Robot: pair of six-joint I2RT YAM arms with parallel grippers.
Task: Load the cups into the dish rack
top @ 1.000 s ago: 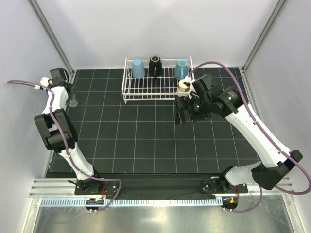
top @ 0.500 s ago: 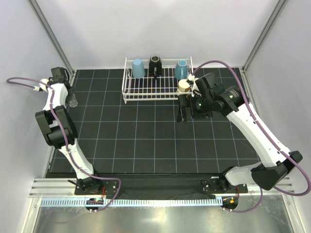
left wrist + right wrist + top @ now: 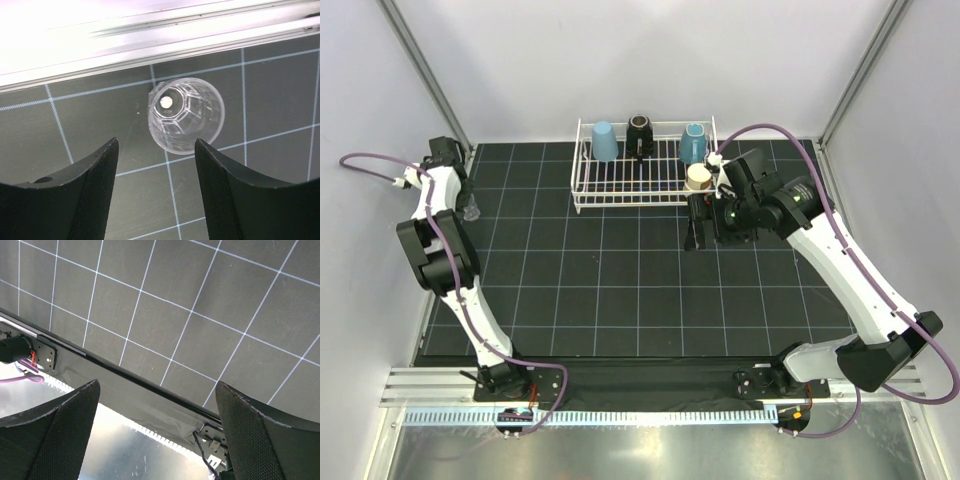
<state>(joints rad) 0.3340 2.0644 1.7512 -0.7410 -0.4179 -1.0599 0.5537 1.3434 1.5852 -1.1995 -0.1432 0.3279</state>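
Left gripper hangs part open and empty, just short of the tiny clear glass on the black mat near its left edge. The glass is likely light, slick and breakable, so pinch its faceted sides gently.

A black mat ruled with a white grid covers the table, enclosed by plain white walls with slanting aluminium posts, a silver rail and bare metal sheet along its near edge.

I see the dish rack holding a blue tumbler, black cup, teal mug and tan cup; the clear glass stands on the worktop, far left.
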